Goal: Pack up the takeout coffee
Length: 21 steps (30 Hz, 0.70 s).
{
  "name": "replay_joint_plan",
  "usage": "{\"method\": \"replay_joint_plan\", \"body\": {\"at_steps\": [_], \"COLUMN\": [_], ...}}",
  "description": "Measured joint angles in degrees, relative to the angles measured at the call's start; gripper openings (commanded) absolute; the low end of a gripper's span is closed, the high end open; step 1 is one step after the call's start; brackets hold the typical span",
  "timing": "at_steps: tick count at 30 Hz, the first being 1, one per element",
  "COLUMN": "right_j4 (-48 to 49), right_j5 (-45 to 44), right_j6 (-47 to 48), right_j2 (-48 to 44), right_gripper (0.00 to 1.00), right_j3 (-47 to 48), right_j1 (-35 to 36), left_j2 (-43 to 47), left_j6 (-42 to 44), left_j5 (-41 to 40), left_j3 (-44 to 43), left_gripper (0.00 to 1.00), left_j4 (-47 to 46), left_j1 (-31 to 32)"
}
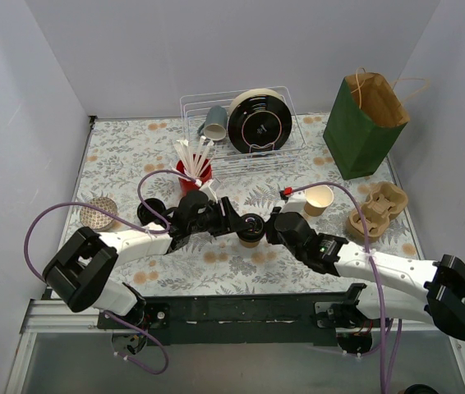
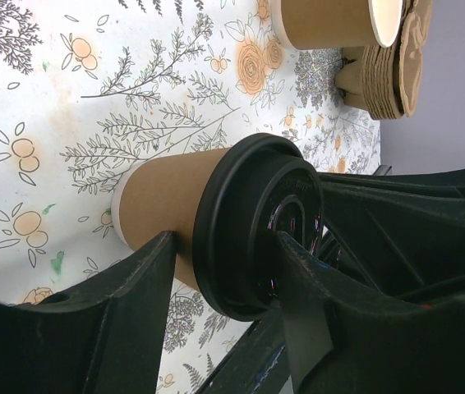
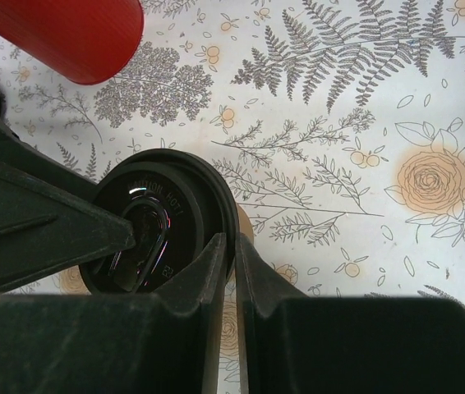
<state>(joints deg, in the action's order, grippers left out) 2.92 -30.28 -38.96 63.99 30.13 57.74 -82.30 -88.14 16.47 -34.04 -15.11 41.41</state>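
Observation:
A brown paper coffee cup (image 1: 250, 240) with a black lid (image 1: 251, 223) stands upright on the floral table, mid-front. My left gripper (image 1: 235, 222) reaches in from the left. In the left wrist view, the left gripper (image 2: 228, 242) has one finger on the lid's (image 2: 249, 222) top and the other under its rim, against the cup wall (image 2: 163, 205). My right gripper (image 1: 272, 226) comes from the right. In the right wrist view, the right gripper (image 3: 233, 242) is nearly closed, pinching the lid's (image 3: 163, 213) right rim.
An open paper cup (image 1: 319, 199) and stacked cardboard carriers (image 1: 378, 209) sit to the right, with a green paper bag (image 1: 364, 123) behind them. A red cup of straws (image 1: 193, 176) stands behind my left gripper. A wire dish rack (image 1: 245, 123) is at the back and a small patterned bowl (image 1: 98, 213) at the left.

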Motion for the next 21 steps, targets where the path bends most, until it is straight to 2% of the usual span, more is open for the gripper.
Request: {"method": "replay_joint_plan", "body": {"at_steps": [2, 4, 7, 9, 13, 21], "right_j4": [-1.4, -3.5, -8.8, -12.7, -18.7, -20.0], "right_j5": [-0.3, -0.2, 0.5, 1.3, 3.3, 6.1], "right_j6": [0.0, 0.2, 1.4, 2.4, 4.1, 4.7], "right_j2": [-0.2, -1.4, -3.3, -4.2, -5.0, -7.6], "right_gripper": [0.22, 0.31, 0.34, 0.34, 0.33, 0.30], "right_j3": [0.6, 1.5, 2.8, 4.1, 7.7, 8.4], "right_j1": [0.2, 0.4, 0.5, 0.8, 1.2, 1.9], "left_j2": [0.0, 0.0, -0.3, -0.3, -0.3, -0.5], "left_j6": [0.1, 0.5, 1.4, 1.7, 1.9, 2.4], "left_j5": [0.0, -0.2, 0.2, 0.6, 0.5, -0.4], "left_j3": [-0.2, -0.7, -2.0, -2.5, -3.9, -7.2], "left_gripper": [0.42, 0.43, 0.43, 0.45, 0.54, 0.70], "left_j4": [0.1, 0.6, 2.5, 3.5, 6.2, 13.0], "left_j1": [0.0, 0.0, 0.5, 1.1, 1.4, 1.5]}}
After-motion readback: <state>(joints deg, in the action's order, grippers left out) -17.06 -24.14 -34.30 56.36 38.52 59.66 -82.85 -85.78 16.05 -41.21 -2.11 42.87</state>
